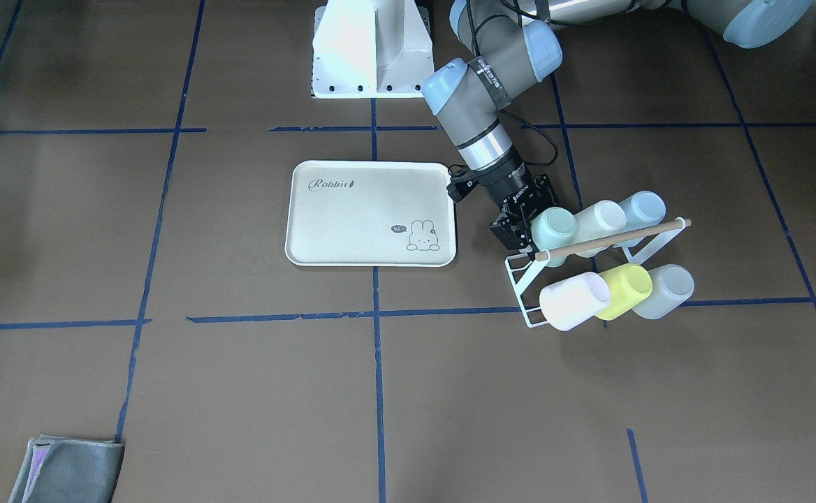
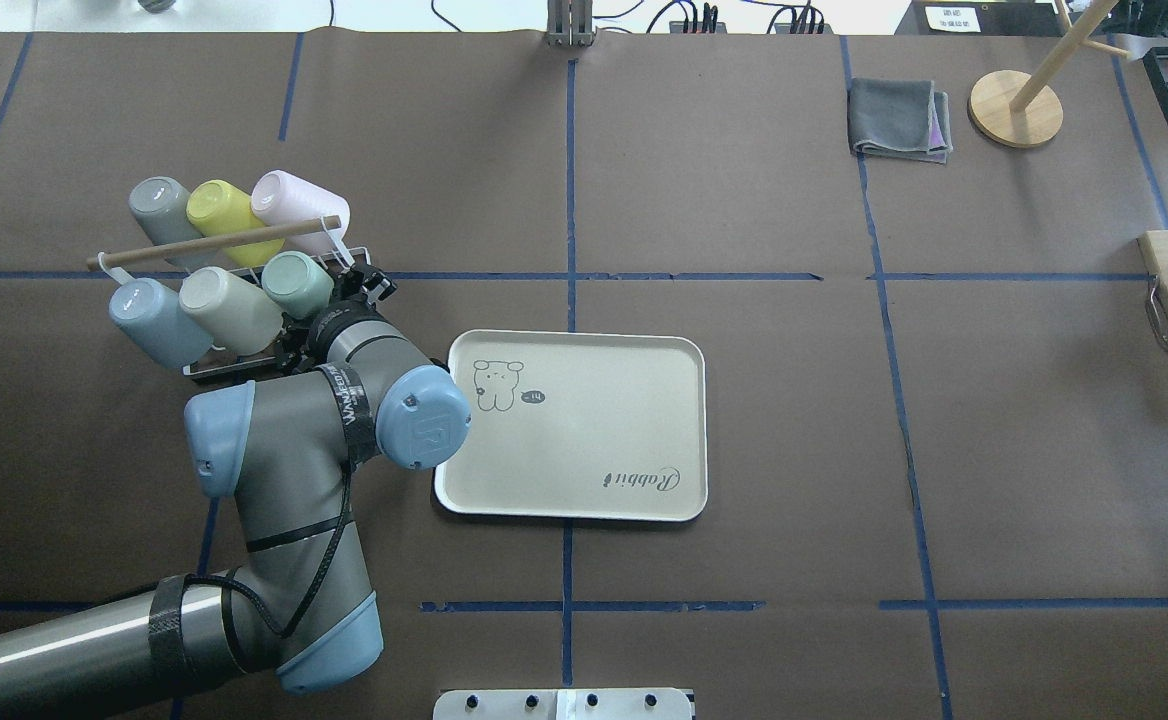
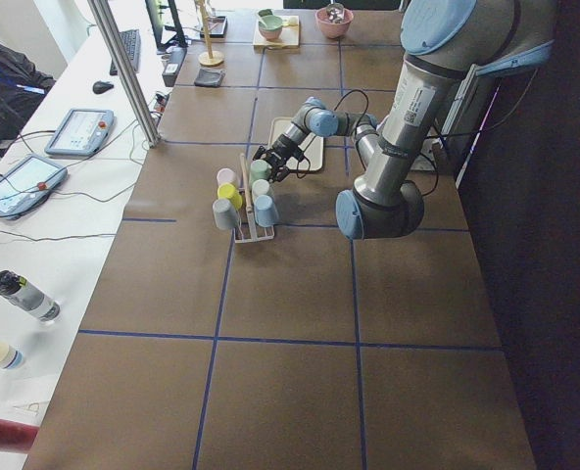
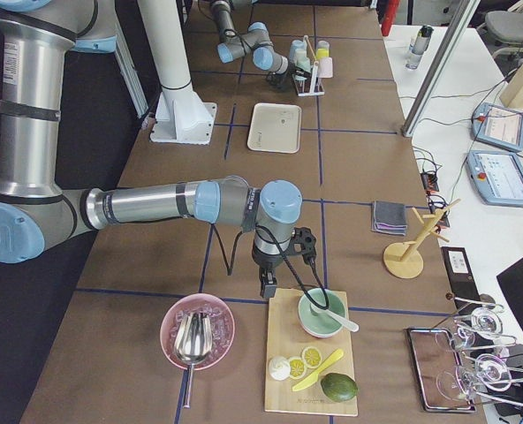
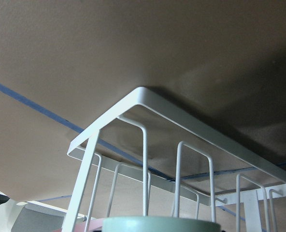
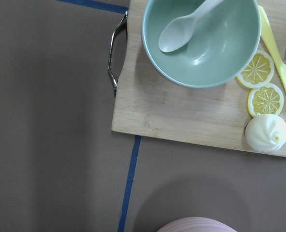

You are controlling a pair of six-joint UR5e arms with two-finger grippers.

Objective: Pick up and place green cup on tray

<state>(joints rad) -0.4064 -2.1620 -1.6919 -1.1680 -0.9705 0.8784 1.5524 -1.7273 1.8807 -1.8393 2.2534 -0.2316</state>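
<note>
The green cup (image 1: 553, 227) hangs upside down, tilted, on the white wire rack (image 1: 520, 279), at the rack end nearest the tray; it also shows in the overhead view (image 2: 296, 283). My left gripper (image 1: 535, 222) is at the cup's open end with a jaw on either side and looks open. The cup's rim (image 5: 157, 223) fills the bottom of the left wrist view, with the rack wires behind it. The cream tray (image 1: 296, 209) with "Rabbit" script lies flat and bare beside the rack. My right gripper (image 4: 279, 281) hovers far off by a cutting board; it is open.
The rack also holds cream (image 1: 600, 218), pale blue (image 1: 642, 207), pink-white (image 1: 574, 300), yellow-green (image 1: 626, 290) and grey (image 1: 663, 290) cups under a wooden dowel (image 1: 610, 239). A grey cloth (image 2: 899, 118) and a wooden stand (image 2: 1016, 108) lie far right. A mint bowl (image 6: 201, 43) sits on the board.
</note>
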